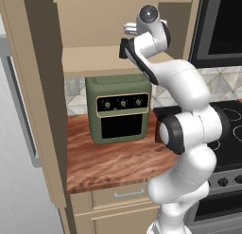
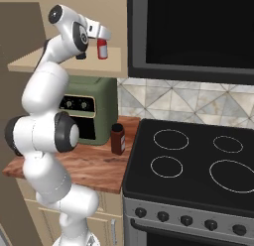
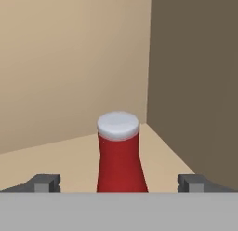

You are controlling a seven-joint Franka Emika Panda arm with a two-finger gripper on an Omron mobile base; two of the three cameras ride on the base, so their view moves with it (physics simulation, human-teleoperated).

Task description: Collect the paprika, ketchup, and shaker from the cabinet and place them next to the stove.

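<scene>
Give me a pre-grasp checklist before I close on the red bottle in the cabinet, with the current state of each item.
1. Gripper open: ok, both fingertips stand wide apart in the hand view.
2. Ketchup centred between the fingertips: ok, it sits midway with a gap on each side.
3. Ketchup upright on the cabinet shelf: ok, it stands straight in the right base view.
4. Reach deep enough along the bottle: cannot tell, its base is hidden at the bottom of the hand view.
5. Paprika already delivered: ok, it stands on the counter beside the stove.
6. Shaker located: cannot tell.
</scene>
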